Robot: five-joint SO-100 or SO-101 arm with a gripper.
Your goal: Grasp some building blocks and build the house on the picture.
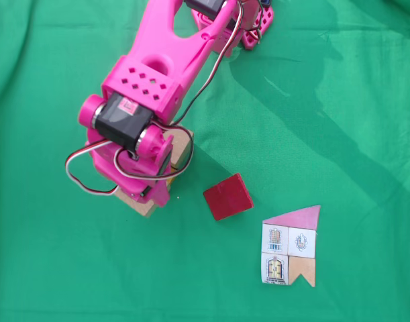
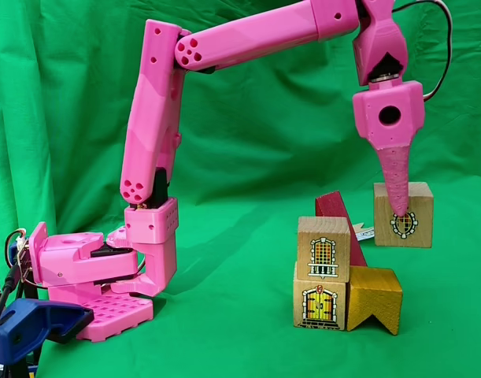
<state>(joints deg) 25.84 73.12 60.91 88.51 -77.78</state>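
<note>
In a fixed view from the side, my gripper (image 2: 399, 209) is shut on a tan block (image 2: 413, 203) printed with a round window. It holds the block in the air just above and right of the stack. That stack is a tan window block (image 2: 324, 248) on a tan door block (image 2: 320, 304), with a notched orange-yellow block (image 2: 375, 298) touching its right side. A dark red block (image 2: 334, 208) lies behind them. From above, the gripper (image 1: 151, 194) covers most of the held block (image 1: 139, 206). The stack's top (image 1: 183, 149) peeks out beside the arm. The red block (image 1: 228, 196) lies flat, and the picture (image 1: 290, 245) lies lower right.
Green cloth (image 1: 339, 100) covers the whole table and hangs as a backdrop. The pink arm base (image 2: 98, 276) stands at the left in the side view, with a blue clamp (image 2: 27, 327) in front of it. Wires loop around the wrist (image 1: 90, 181).
</note>
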